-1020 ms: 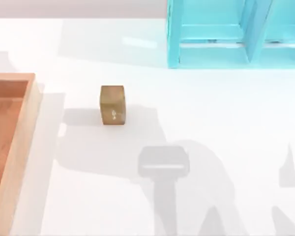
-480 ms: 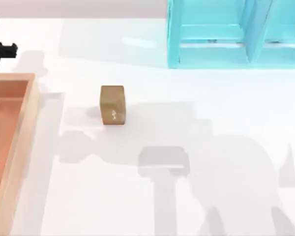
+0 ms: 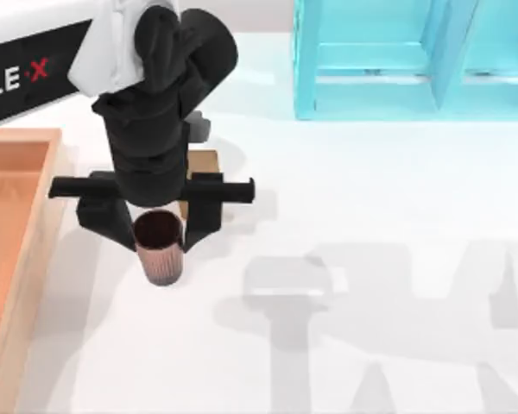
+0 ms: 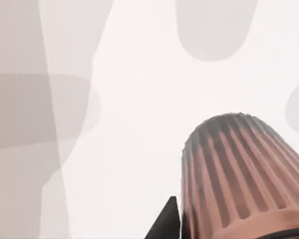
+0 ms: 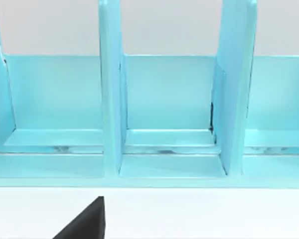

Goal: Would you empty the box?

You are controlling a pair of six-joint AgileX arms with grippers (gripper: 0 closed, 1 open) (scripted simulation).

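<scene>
The left claw pinches a ribbed brown cup over bare white surface, centre-left of the top view, right of the box at the left edge. It should lower the cup upright, clear of the tan cube behind. The arm reaches in from upper left, wrist pointing down.

A turquoise shelf stands on the white table, its open compartments split by upright dividers. A black fingertip shows just before it.
</scene>
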